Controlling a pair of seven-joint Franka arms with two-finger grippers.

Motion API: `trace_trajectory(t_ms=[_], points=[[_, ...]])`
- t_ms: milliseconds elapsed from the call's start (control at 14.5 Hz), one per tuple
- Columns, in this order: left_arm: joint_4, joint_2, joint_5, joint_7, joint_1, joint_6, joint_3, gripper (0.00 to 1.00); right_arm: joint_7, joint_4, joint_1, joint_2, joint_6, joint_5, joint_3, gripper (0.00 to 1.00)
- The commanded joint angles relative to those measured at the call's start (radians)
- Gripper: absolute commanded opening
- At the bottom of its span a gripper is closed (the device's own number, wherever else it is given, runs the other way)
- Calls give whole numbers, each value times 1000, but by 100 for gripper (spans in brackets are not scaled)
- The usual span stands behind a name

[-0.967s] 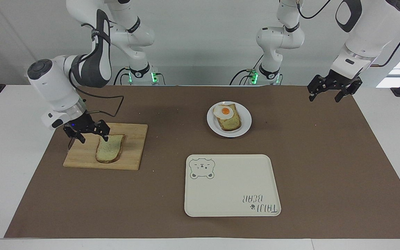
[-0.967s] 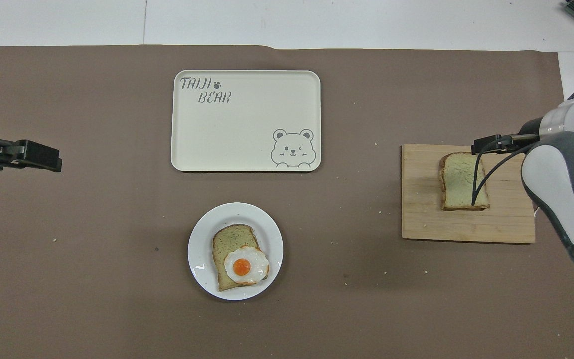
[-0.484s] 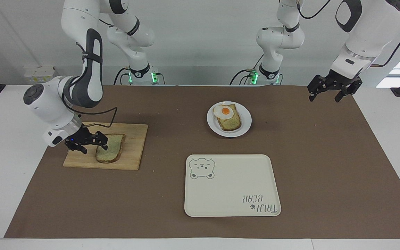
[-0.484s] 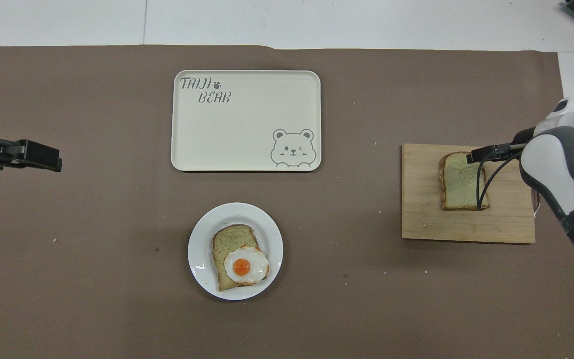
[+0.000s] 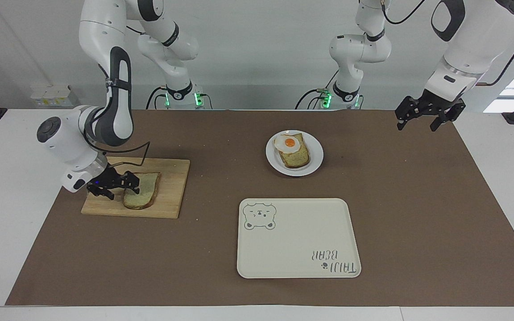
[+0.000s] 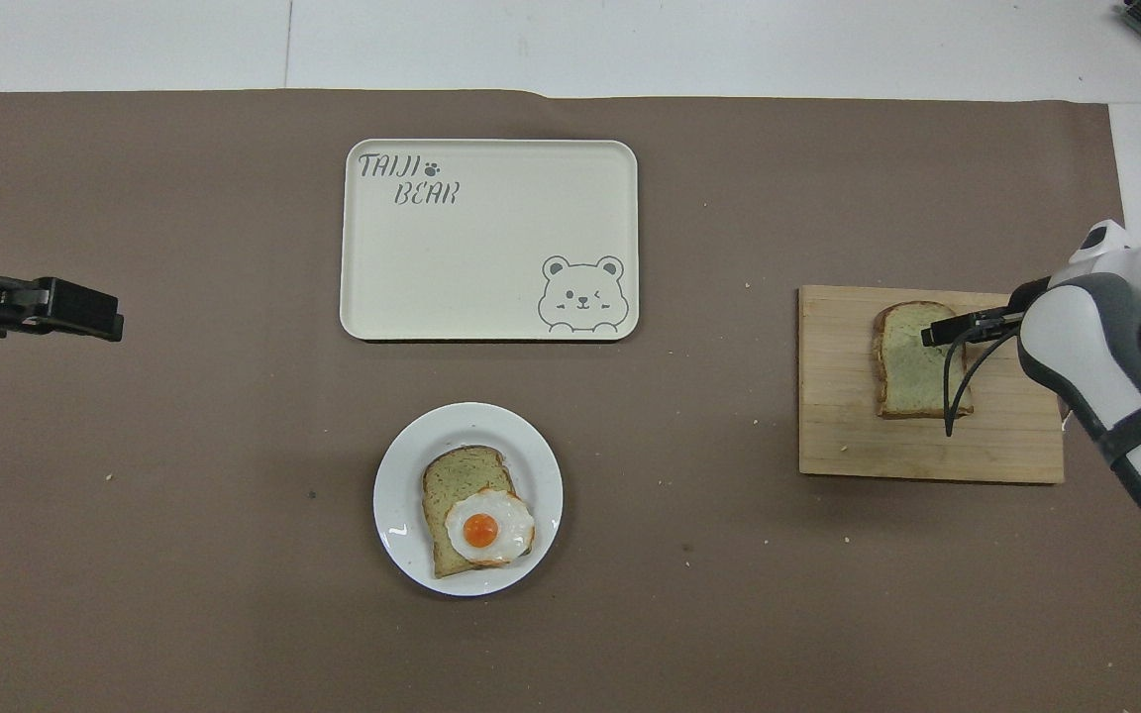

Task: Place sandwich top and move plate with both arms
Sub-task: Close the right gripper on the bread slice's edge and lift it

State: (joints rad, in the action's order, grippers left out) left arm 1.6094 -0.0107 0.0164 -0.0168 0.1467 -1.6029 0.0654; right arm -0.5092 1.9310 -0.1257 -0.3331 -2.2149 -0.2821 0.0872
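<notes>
Sandwich top [image 5: 141, 196] lies on board [image 5: 170, 191], frame left; right gripper [image 5: 113, 185] has dropped to its edge, jaws wide, nothing gripped. Grasp looks next. Left gripper [image 5: 431, 115] waits upper right, open, empty.

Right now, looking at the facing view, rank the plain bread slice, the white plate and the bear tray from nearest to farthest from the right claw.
1. Plain bread slice, on the cutting board, right at the open right claw.
2. White plate, mid-table, nearer the robots.
3. Bear tray; too close to the plate to rank firmly.
</notes>
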Motion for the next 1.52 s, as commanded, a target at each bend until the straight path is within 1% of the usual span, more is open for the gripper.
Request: trace_trajectory(t_ms=[0, 138, 207, 415, 484, 553, 622, 1313, 1451], points=[[-17, 3, -12, -12, -12, 12, -9, 100, -43, 33, -17, 14, -26, -45, -12, 100], [-17, 3, -12, -12, -12, 12, -9, 100, -45, 34, -18, 11, -26, -46, -12, 100], [-17, 3, -12, -14, -12, 12, -9, 100, -45, 34, -17, 11, -26, -45, -12, 92], [-17, 3, -12, -12, -12, 12, -9, 100, -41, 34, -15, 8, -26, -45, -12, 44], [-17, 3, -12, -12, -12, 12, -9, 100, -41, 34, -11, 8, -28, -45, -12, 24], [-17, 3, -12, -12, -12, 12, -9, 100, -40, 34, -11, 8, -28, -45, -12, 9], [-17, 3, -12, -12, -12, 12, -9, 100, -40, 34, -8, 8, -28, -45, -12, 0], [-17, 3, -12, -12, -12, 12, -9, 100, -25, 31, -2, 5, -28, -45, -12, 0], [-17, 3, -12, -14, -12, 12, -9, 100, -31, 16, -2, -3, -23, -37, -12, 0]])
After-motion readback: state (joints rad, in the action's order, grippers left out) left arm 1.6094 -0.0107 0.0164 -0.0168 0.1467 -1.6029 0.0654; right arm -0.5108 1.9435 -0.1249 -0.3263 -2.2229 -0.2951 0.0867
